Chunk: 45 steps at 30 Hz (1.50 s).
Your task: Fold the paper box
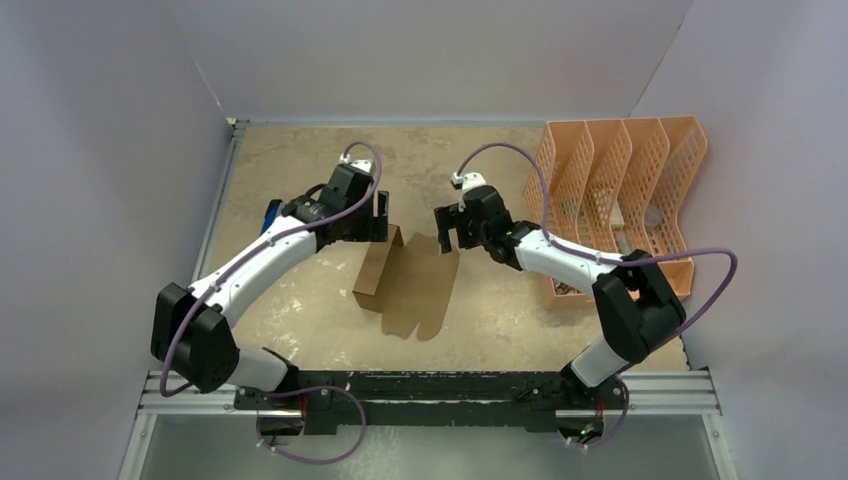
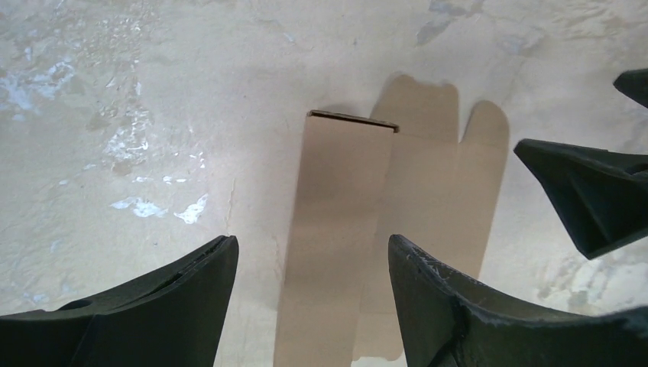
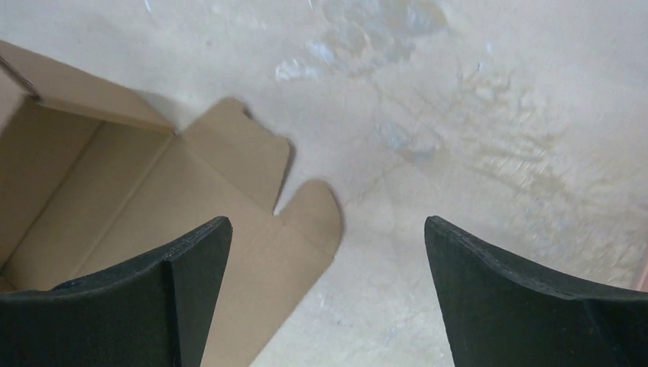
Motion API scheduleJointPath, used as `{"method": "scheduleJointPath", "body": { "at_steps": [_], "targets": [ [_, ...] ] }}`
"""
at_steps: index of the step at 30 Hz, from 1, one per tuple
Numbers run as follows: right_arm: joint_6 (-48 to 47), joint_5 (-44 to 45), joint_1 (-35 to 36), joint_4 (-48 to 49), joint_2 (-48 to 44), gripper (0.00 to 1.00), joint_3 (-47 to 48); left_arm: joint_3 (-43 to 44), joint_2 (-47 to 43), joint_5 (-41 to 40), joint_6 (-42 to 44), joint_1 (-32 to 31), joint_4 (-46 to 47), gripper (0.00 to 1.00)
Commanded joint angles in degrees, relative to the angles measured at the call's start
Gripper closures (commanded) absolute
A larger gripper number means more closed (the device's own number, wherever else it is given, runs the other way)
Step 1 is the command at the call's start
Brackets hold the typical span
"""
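Pincer on the left arm [image 1: 380, 215] hangs spread apart above the raised left wall of the paper box [image 1: 410, 285], gripping nothing. The box lies mid-table [image 1: 320, 335], its other flaps flat. The right pincer [image 1: 445, 225], also spread and empty, hovers over the far rounded tabs. An orange file rack [image 1: 620, 190] stands at the right.
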Motion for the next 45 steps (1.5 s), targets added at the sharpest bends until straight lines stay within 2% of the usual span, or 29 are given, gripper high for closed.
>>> {"method": "scheduleJointPath", "body": {
  "at_steps": [1, 7, 20, 28, 35, 45],
  "targets": [
    [5.1, -5.6, -1.1, -2.2, -1.4, 0.01, -2.2, 3.6, 2.1, -6.4, 2.3, -3.3, -3.2, 0.28],
    [10.4, -12.0, -4.4, 0.2, -1.0, 0.04, -5.9, 3.9, 5.0, -8.2, 3.0, -6.8, -3.8, 0.28],
    [11.3, -17.3, -5.6, 2.5, 1.4, 0.09, -5.7, -0.3, 5.8, -8.8, 3.1, -5.9, -1.1, 0.31],
    [11.9, -19.6, -6.3, 2.6, 1.3, 0.12, -4.7, -6.3, 1.5, 4.4, 1.7, 4.8, 5.0, 0.39],
    [13.0, -23.1, -7.1, 3.2, 1.9, 0.14, -3.4, -11.7, -1.0, 12.9, -0.4, 10.5, 10.6, 0.40],
    [13.7, -29.0, -7.6, 4.1, 3.6, 0.16, -1.7, -24.6, -3.9, 29.1, -8.4, 24.2, 24.5, 0.40]
  ]
}}
